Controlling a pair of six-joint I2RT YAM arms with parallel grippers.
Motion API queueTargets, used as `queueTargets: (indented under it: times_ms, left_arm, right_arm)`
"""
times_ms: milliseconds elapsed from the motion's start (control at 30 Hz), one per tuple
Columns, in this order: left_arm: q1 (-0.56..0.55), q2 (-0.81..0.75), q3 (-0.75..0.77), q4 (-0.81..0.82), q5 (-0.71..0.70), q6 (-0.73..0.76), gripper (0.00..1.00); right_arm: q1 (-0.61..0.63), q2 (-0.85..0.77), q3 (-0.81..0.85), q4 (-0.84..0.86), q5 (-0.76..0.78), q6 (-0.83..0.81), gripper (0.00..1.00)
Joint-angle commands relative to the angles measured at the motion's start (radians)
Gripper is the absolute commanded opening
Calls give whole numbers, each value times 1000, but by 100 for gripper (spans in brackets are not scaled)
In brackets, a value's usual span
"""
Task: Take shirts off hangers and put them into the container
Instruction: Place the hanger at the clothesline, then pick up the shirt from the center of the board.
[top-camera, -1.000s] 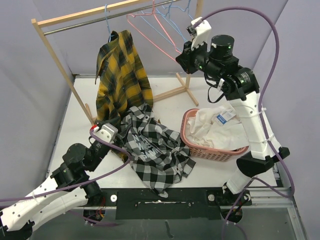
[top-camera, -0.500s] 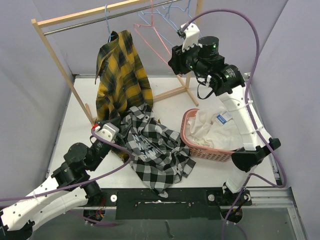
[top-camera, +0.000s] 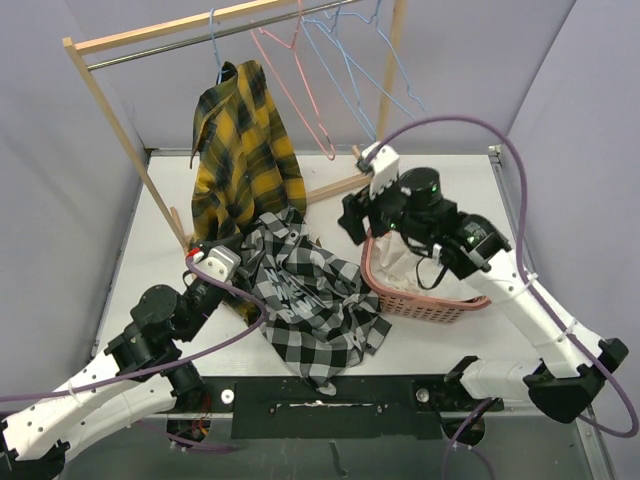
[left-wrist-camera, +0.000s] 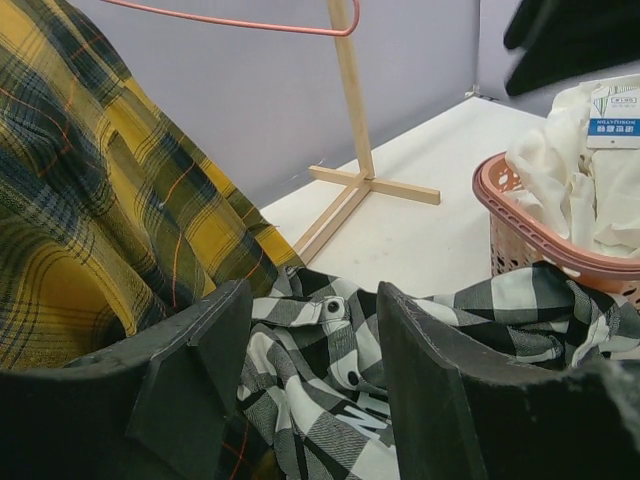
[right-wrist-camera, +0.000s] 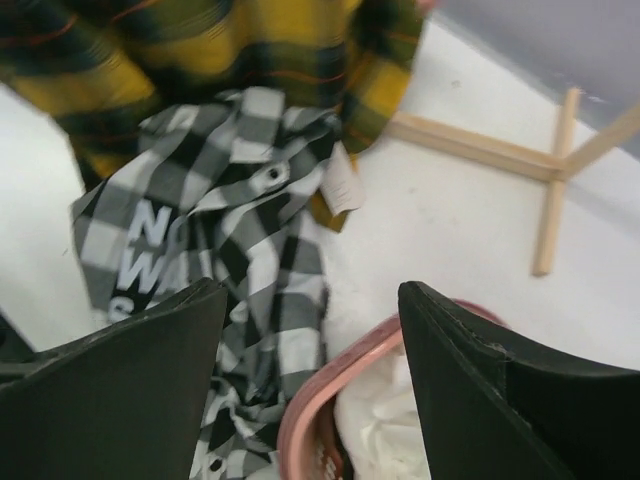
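Note:
A yellow-and-black plaid shirt (top-camera: 245, 150) hangs from a light blue hanger (top-camera: 214, 45) on the rail. Below it a black-and-white check shirt (top-camera: 310, 290) lies crumpled on the table. The pink container (top-camera: 425, 308) at the right holds a white shirt (top-camera: 398, 266). Empty pink (top-camera: 295, 85) and blue hangers (top-camera: 350, 60) hang on the rail. My right gripper (top-camera: 352, 225) hovers open over the container's left rim (right-wrist-camera: 330, 400), holding nothing. My left gripper (left-wrist-camera: 310, 340) stands half open above the table, facing the check shirt (left-wrist-camera: 340, 350), beside the plaid hem (left-wrist-camera: 100, 220).
The wooden rack has a slanted left post (top-camera: 115, 120) and a cross foot (top-camera: 345, 185) on the table behind the container. Purple cables loop over both arms. Grey walls close in the back and sides.
My right arm has swung down from the hangers at the rail to the container's left rim, and its jaws have opened. The freed pink hanger has swung back. The left arm has barely moved.

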Motion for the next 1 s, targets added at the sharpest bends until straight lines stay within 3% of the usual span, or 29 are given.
queueTargets:
  times_ms: [0,100,233,433,700,967]
  left_arm:
    - [6,2,11,38,-5,-12,52]
    - [6,2,11,40,-8,-11,51]
    - [7,10,10,40,-12,-10,51]
    - [7,20,11,37,-10,-12,52]
    - [11,25,14,35,-14,-14,51]
    - [14,27,18,30,-24,-19,52]
  right_arm:
    - [109,-28,-177,79,-13,-12,72]
    - [146,-15,-293,133,-61,17,76]
    - [154,21,-412,260,-166,56,93]
    - [169,124,-428,333,-293,64,100]
    - [196,232,-423,372,-336,45,98]
    - [331,379,-430,391,-266,43,98]
